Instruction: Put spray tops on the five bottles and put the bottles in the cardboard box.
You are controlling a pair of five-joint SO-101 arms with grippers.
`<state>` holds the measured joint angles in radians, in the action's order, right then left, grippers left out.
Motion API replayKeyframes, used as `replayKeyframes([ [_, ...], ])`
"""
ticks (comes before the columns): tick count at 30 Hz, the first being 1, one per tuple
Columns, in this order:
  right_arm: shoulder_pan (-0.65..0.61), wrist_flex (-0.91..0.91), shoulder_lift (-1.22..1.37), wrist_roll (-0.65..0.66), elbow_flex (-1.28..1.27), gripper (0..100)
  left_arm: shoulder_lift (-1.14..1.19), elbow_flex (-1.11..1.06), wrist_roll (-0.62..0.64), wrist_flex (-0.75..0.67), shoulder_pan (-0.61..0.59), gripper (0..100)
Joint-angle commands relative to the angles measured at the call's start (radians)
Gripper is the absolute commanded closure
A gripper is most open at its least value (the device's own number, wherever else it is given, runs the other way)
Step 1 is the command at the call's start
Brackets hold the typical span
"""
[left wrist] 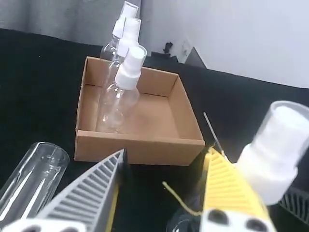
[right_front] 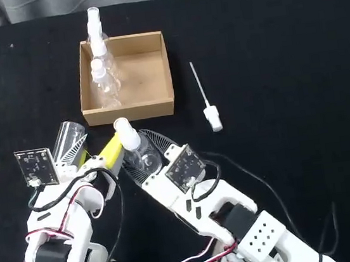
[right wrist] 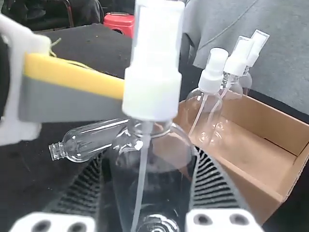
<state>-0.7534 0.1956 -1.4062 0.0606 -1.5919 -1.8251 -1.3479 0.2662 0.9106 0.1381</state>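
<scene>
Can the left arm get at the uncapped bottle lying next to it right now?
Probably yes: the left claw is open and empty, and the uncapped bottle lies right beside it with nothing between them.

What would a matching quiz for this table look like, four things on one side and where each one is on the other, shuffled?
Things:
1. loose spray top
2. topless bottle
3. single topped bottle
4. three topped bottles

Places:
a. standing in the box
b. in the right gripper
c. lying on the table, right of the box
d. lying on the table beside the left gripper

Pairs: 1-c, 2-d, 3-b, 4-a
</scene>
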Motion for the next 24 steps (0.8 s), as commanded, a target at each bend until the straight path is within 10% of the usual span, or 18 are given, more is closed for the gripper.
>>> replayKeyframes([
  [1,-0.012,-0.029,-0.022,0.000,0.036,90.6,0.000,0.050,-0.015,0.011,0.030,76],
  [24,0.048,-0.029,-0.015,0.000,0.035,90.6,0.000,0.061,-0.080,0.031,0.093,76],
])
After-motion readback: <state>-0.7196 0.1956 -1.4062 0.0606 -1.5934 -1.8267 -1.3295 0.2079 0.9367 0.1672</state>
